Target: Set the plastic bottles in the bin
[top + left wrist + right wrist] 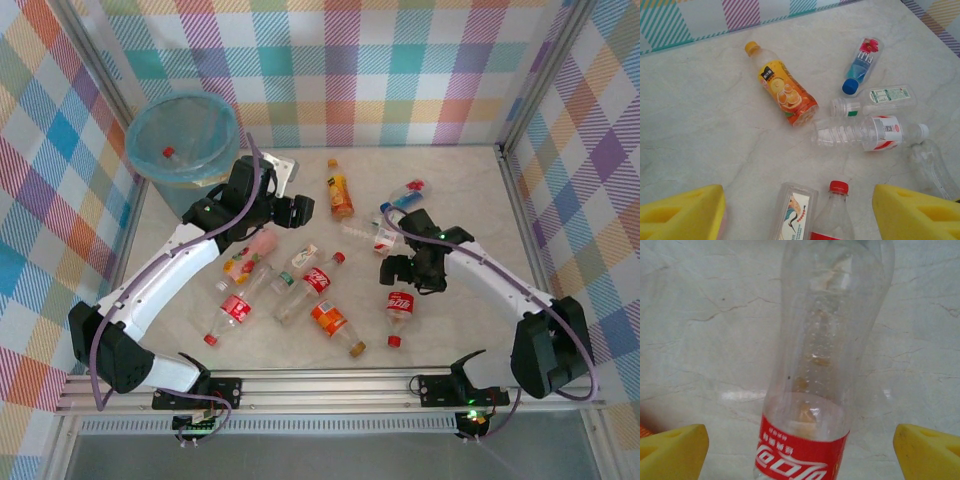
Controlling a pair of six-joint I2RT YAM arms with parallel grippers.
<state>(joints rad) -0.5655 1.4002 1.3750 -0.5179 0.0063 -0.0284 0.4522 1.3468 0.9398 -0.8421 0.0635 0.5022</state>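
The bin (pixel 170 186), lined in light blue, stands at the back left with a red-capped bottle (pixel 168 152) inside. Several plastic bottles lie across the table. My left gripper (pixel 293 210) is open above them; its yellow fingers (pixel 680 212) flank a square crane-label bottle (pixel 795 212) and a red-capped bottle (pixel 836 212) without touching. Beyond lie an orange bottle (pixel 787 92), a blue one (pixel 862 67), a green-white one (pixel 875 97) and a red-white one (pixel 865 134). My right gripper (pixel 800 452) is open, a red-label cola bottle (pixel 815 390) lying between its fingers (pixel 672 452).
Checked walls close in the table (pixel 470 185) at the back and both sides. More bottles lie mid-table: a pink one (pixel 255 250), a red-label one (pixel 233 312), an orange-label one (pixel 335 325). A metal rail (pixel 330 385) runs along the near edge.
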